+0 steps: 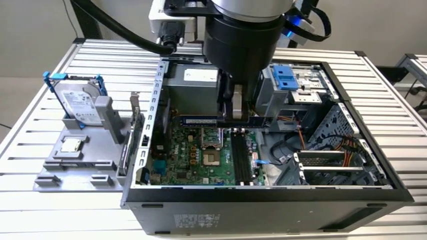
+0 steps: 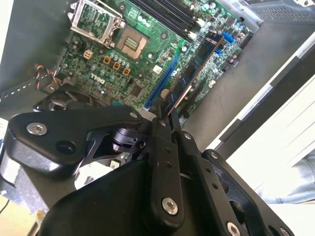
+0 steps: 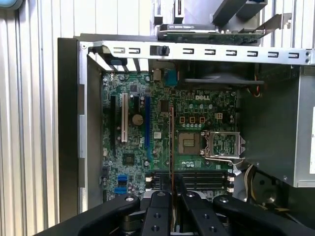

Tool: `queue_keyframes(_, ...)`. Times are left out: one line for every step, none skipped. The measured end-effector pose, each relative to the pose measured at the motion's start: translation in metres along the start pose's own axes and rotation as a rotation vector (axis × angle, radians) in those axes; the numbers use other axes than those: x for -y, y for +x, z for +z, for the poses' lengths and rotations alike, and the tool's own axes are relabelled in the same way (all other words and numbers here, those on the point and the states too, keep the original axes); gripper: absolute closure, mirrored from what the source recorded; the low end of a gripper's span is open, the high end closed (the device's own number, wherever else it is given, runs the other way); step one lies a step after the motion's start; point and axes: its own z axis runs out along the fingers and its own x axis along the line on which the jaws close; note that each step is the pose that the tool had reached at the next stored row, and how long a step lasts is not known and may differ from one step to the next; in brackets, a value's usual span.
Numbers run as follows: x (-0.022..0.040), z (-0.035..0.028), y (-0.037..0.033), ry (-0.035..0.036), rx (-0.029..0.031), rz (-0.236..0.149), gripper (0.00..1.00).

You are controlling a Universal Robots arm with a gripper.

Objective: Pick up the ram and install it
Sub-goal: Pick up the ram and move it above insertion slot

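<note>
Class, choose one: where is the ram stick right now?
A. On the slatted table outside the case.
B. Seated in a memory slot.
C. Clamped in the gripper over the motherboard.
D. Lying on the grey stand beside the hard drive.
C: the gripper is shut on the ram, held over the motherboard inside the open case and not seated in the memory slots.

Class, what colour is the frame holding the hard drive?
The frame is blue; the exterior view shows it best.
</note>
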Motion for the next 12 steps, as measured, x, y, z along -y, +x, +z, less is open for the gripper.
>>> queue_keyframes(0.0010, 0.0000, 0.0000, 0.0000, 0.0000, 0.000, 1.00)
queue_keyframes(0.0020, 0.0000, -0.0001, 0.0000, 0.0000, 0.000, 1.00)
queue_keyframes(0.0031, 0.0000, -0.0001, 0.0000, 0.0000, 0.000, 1.00)
queue_keyframes(0.0041, -0.0001, -0.0001, 0.0000, -0.0001, 0.000, 1.00)
queue_keyframes(0.0051, -0.0001, -0.0001, -0.0001, -0.0001, 0.000, 1.00)
queue_keyframes(0.0062, -0.0001, -0.0001, 0.0000, 0.0000, 0.000, 1.00)
queue_keyframes(0.0072, -0.0001, -0.0001, 0.0000, 0.0000, 0.000, 1.00)
queue_keyframes(0.0081, -0.0001, -0.0001, 0.0000, 0.0000, 0.000, 1.00)
queue_keyframes(0.0091, -0.0001, -0.0001, 0.0000, 0.0000, 0.000, 1.00)
queue_keyframes(0.0100, -0.0001, -0.0001, 0.0000, -0.0001, 0.000, 1.00)
queue_keyframes(0.0110, -0.0001, -0.0002, 0.0000, 0.0000, 0.000, 1.00)
queue_keyframes(0.0120, -0.0002, -0.0002, 0.0000, -0.0001, 0.000, 1.00)
